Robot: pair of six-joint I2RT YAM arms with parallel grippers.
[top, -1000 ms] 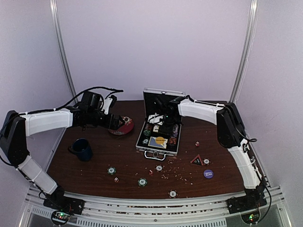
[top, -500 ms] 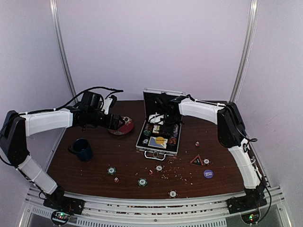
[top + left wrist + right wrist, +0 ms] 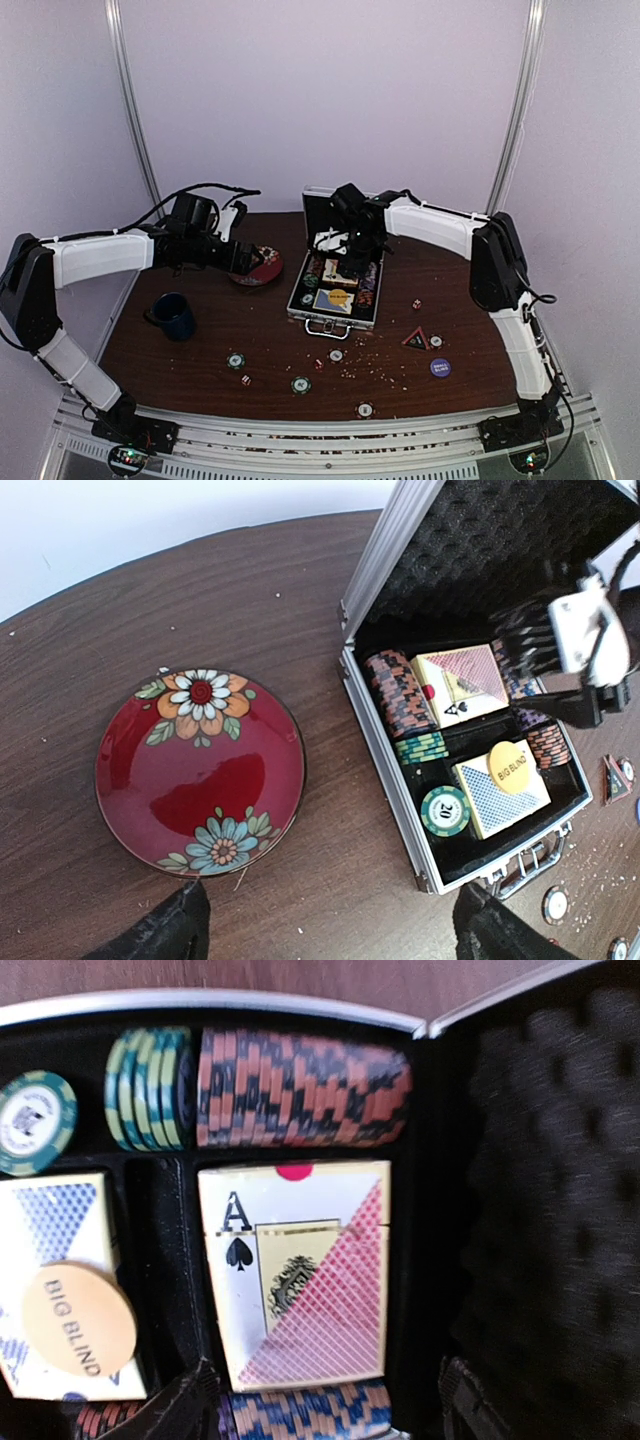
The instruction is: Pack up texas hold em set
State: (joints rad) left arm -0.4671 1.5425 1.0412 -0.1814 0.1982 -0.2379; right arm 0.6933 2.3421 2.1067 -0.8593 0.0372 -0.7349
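Note:
The silver case (image 3: 297,300) lies open at the table's middle, lid (image 3: 318,205) up. The right wrist view shows the pink card box (image 3: 300,1270), an orange-black chip row (image 3: 300,1085), green chips (image 3: 150,1090), a blue card box (image 3: 50,1225) and a "BIG BLIND" disc (image 3: 78,1320) in it. My right gripper (image 3: 325,1410) is open and empty above the pink card box. My left gripper (image 3: 335,930) is open and empty over bare table by the red plate (image 3: 200,770). Loose chips (image 3: 301,384), dice (image 3: 416,305) and the blue disc (image 3: 440,367) lie on the table.
A dark blue mug (image 3: 175,315) stands at the left. The red plate (image 3: 262,268) is left of the case. A small triangular marker (image 3: 416,340) and scattered crumbs lie in front of the case. More chips (image 3: 235,361) (image 3: 365,409) sit near the front edge.
My right gripper has lifted, still over the case. The left arm has not moved.

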